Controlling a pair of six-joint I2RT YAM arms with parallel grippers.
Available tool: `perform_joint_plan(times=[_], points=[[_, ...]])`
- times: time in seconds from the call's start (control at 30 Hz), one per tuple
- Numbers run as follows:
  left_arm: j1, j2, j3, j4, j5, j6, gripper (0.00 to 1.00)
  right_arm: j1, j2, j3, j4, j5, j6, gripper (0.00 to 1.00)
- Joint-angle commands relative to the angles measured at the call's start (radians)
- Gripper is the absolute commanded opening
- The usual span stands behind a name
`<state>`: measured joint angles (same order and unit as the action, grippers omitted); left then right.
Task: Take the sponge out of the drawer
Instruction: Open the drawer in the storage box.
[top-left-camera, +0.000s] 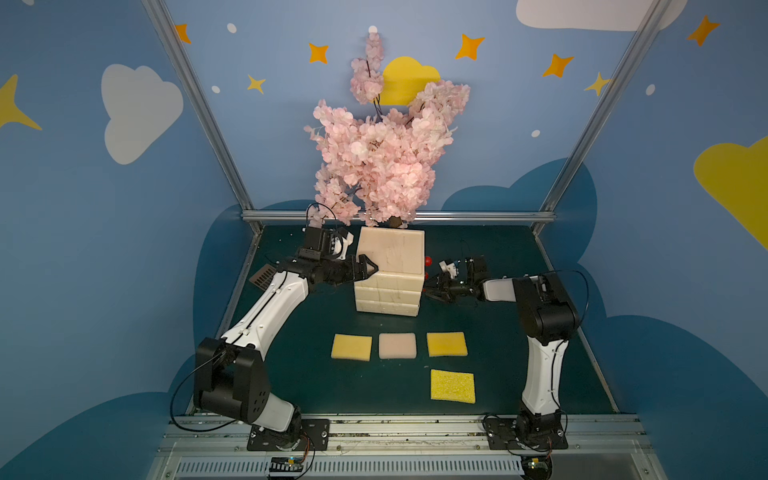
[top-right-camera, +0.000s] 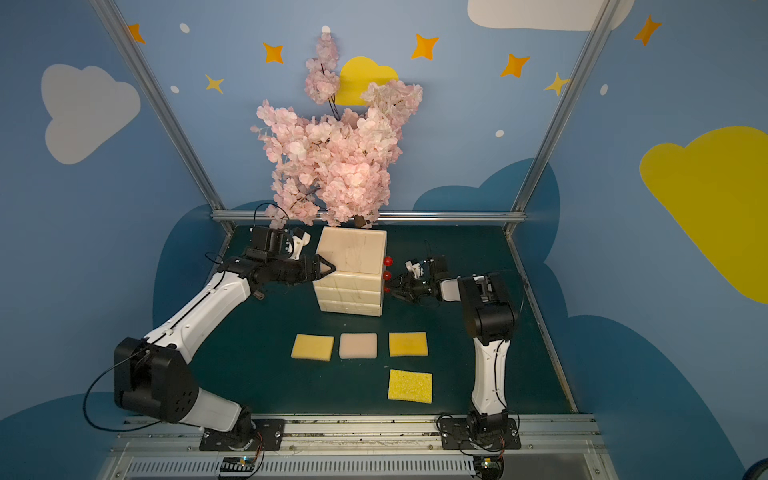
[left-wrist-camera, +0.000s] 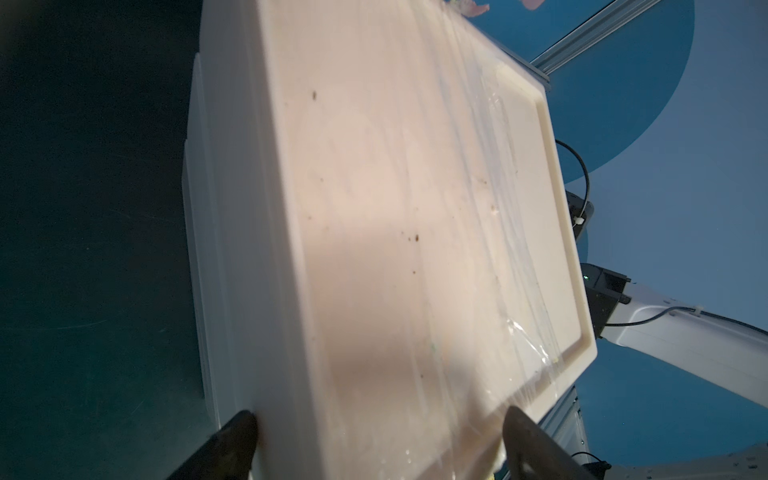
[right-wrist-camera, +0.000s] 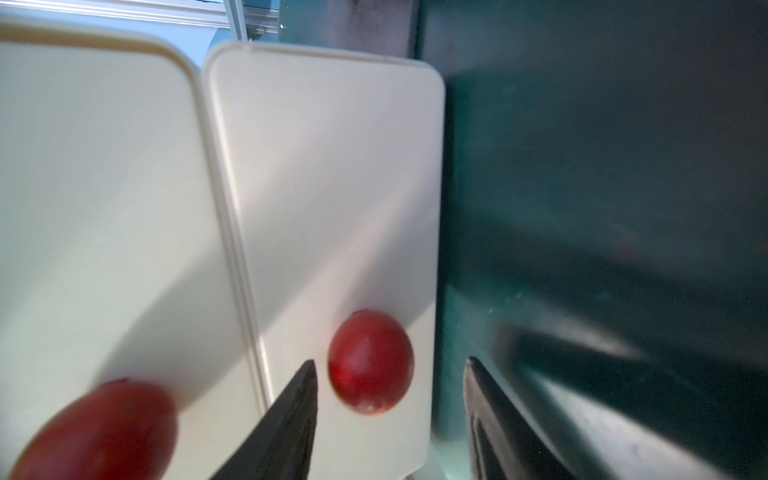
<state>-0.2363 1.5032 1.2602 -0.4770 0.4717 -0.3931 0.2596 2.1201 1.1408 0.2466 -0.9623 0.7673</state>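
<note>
Reaching for the handle, all drawers shut, sponge to fetch not visible, judged inside
Right gripper (right-wrist-camera: 390, 363) jaws part open astride the round red knob (right-wrist-camera: 370, 361) of the bottom drawer (right-wrist-camera: 345, 187), right side of the cream plastic three-drawer unit (top-left-camera: 390, 253); left gripper (top-left-camera: 368, 269) jaws wide over its upper left edge, likely bracing; four flat yellow and pink sponges (top-left-camera: 397, 345) lie on the near dark green mat (top-left-camera: 291, 332); next: pinch knob, pull right

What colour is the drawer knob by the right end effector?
The knob is red; the right wrist view shows it best.
</note>
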Motion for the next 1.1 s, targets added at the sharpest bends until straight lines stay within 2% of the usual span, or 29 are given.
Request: perform_joint_plan(times=[0.0,0.7,0.9,0.97,1.07], points=[[-0.011,0.009,-0.001,-0.004,0.042,0.006,0.91,0.006,0.019,0.027,0.033,-0.016,0.012,0.54],[-0.011,0.009,0.001,-0.002,0.048,0.005,0.91,0.011,0.111,0.012,0.255,-0.093,0.108,0.41],[-0.011,0.01,0.001,-0.003,0.047,0.005,0.91,0.011,0.127,-0.002,0.33,-0.106,0.152,0.23],[-0.011,0.009,0.001,-0.003,0.047,0.005,0.91,0.011,0.123,-0.007,0.332,-0.104,0.147,0.2],[-0.011,0.009,0.001,-0.004,0.046,0.005,0.91,0.008,0.112,-0.015,0.31,-0.09,0.132,0.02]])
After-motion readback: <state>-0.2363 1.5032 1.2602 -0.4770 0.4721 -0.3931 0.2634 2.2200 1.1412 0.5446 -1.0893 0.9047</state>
